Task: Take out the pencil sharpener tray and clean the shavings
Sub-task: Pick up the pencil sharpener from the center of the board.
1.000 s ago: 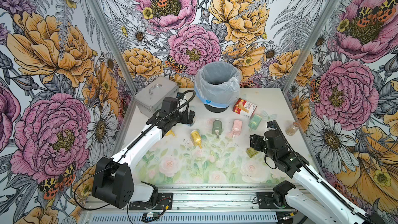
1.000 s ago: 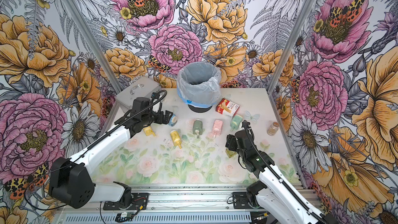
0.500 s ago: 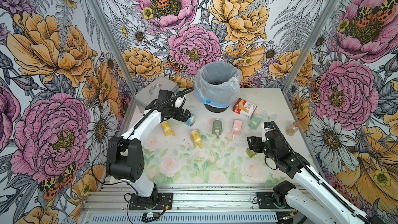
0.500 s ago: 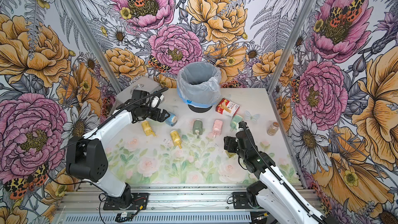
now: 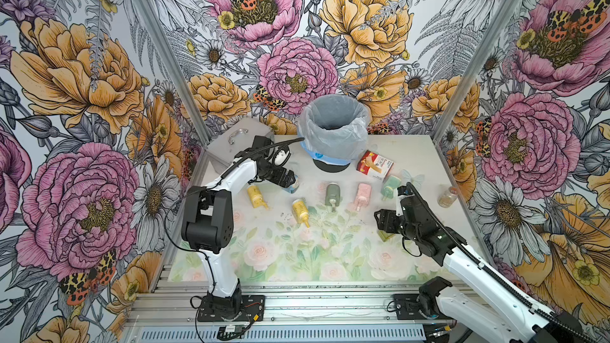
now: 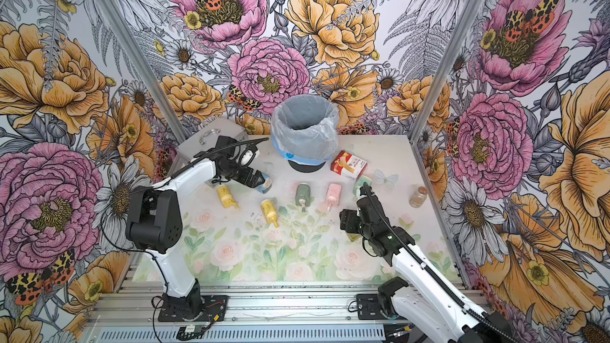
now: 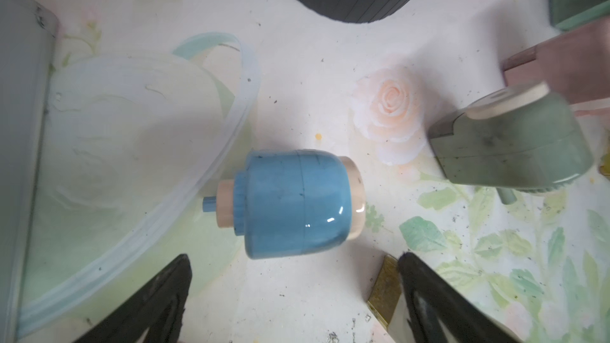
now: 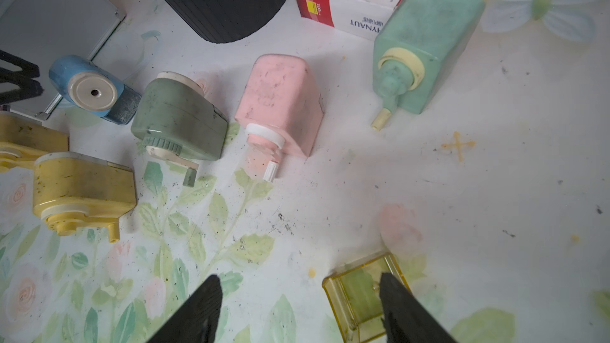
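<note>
Red-and-white cardboard box [image 8: 346,1]: lettering "HYNAUT", small "100". Black ribbed bin [image 5: 330,168], lined with translucent plastic bag [image 5: 333,127]; contents not discernible. Small glass jar [image 5: 447,196]: brownish fill. Translucent yellow plastic sharpener tray [image 8: 350,295]: right side of floral-print desk [image 5: 412,160], looks empty. Right fingers [image 8: 396,301]: spread apart, one overlapping tray, nothing clamped. Left fingers [image 7: 155,301]: fully spread, empty, just short of glossy blue rounded sharpener [image 7: 293,206]. Shavings [image 8: 280,222]: dark flecks strewn mid-desk.

Blue sharpener [image 5: 294,187] half hidden behind the left end effector [image 5: 288,180]; yellow tray [image 5: 385,235] mostly hidden under the right arm [image 5: 425,230]
</note>
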{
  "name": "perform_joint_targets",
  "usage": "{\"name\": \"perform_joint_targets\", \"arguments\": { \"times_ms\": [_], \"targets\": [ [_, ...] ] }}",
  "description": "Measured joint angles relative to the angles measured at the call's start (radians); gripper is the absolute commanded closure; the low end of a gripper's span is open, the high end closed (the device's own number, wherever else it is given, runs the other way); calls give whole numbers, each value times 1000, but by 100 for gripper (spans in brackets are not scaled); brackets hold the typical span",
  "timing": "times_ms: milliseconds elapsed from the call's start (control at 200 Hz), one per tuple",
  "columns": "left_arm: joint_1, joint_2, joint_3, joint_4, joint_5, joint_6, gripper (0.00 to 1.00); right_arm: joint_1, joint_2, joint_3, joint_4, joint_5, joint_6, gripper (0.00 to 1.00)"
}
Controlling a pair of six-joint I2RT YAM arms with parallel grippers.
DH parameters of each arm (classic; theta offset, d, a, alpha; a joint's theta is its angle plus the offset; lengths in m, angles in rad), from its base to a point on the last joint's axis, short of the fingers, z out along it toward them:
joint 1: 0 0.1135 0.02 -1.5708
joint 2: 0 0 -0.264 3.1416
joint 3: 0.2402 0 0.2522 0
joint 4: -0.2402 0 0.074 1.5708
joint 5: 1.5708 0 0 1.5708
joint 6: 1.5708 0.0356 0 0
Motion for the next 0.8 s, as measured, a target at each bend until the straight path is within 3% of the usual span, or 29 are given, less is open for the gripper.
{"name": "perform_joint_targets", "arguments": {
  "times_ms": [801],
  "targets": [
    [-17, 75, 70, -29, -26, 43, 1, -41, 37, 3, 33, -45, -6, 24]
  ]
}}
